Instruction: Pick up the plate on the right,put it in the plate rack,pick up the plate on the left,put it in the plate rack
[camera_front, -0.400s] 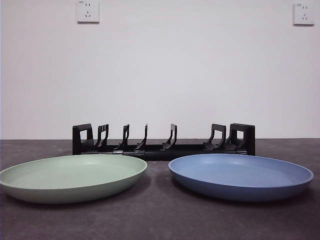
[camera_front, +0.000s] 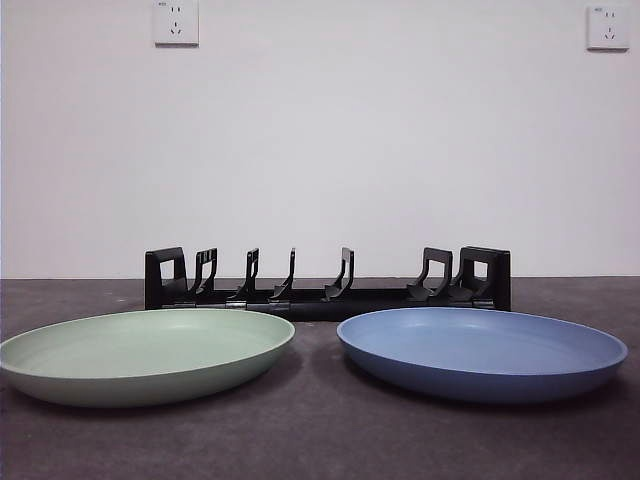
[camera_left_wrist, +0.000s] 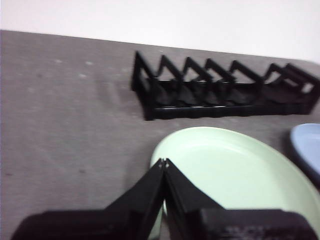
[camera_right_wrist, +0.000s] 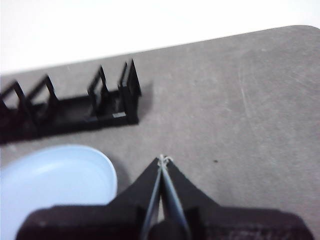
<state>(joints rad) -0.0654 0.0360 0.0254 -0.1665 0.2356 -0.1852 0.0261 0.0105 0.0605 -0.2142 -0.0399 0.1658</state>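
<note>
**Both plates flat on the table, both grippers pressed together**

Nothing is moving between the earlier front view and this one: plates, rack and wall are sitting exactly as they were.

Across the table the plate rack (camera_front: 328, 282) is lying at about twelve o'clock, long side toward the camera, its curved prongs standing upright between blocky ends, with nothing sitting in its slots. Ahead of it, the blue plate (camera_front: 482, 350) is resting flat at roughly four o'clock and the green plate (camera_front: 146, 354) at roughly eight o'clock, a narrow strip of dark table (camera_front: 318, 430) separating their rims. Neither plate is touching the rack.

Seen from its wrist camera, the right gripper (camera_right_wrist: 163, 159) is hanging over bare table just beside the blue plate's rim, its two jaws pressed together to a point and pinching nothing. From the other wrist camera, the left gripper (camera_left_wrist: 164, 161) is hovering at the near edge of the green plate, jaws likewise pressed together and holding nothing.

Behind everything, two white wall sockets (camera_front: 176, 22) are showing high on the pale wall.
</note>
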